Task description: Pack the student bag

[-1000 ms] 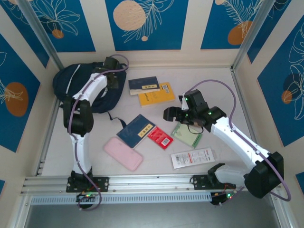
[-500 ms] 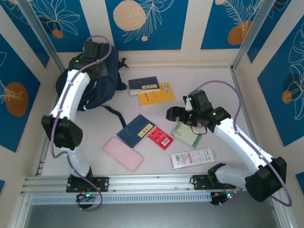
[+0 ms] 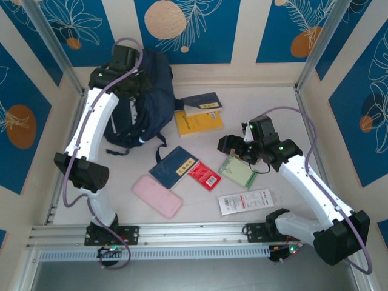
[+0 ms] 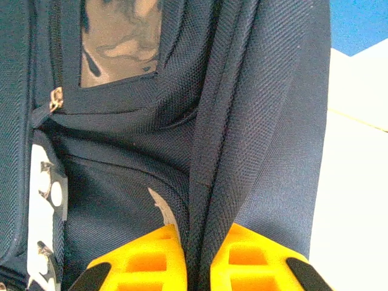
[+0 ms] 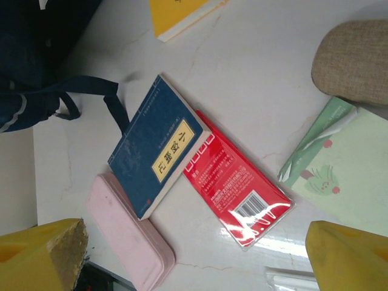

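Clamping a ridge of navy fabric between its yellow fingers (image 4: 151, 257), the left gripper (image 4: 197, 267) is grasping the student bag (image 3: 142, 103), which is sitting at the far left corner of the table (image 3: 273, 103), close to the back wall. The right gripper (image 3: 227, 145) is hovering with jaws spread wide, near the blue book (image 5: 160, 148) and red packet (image 5: 236, 188).

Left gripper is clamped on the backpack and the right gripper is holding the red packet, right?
One slip: the right gripper is open and empty; the red packet lies on the table, per the right wrist view. The left gripper is clamped on the backpack.
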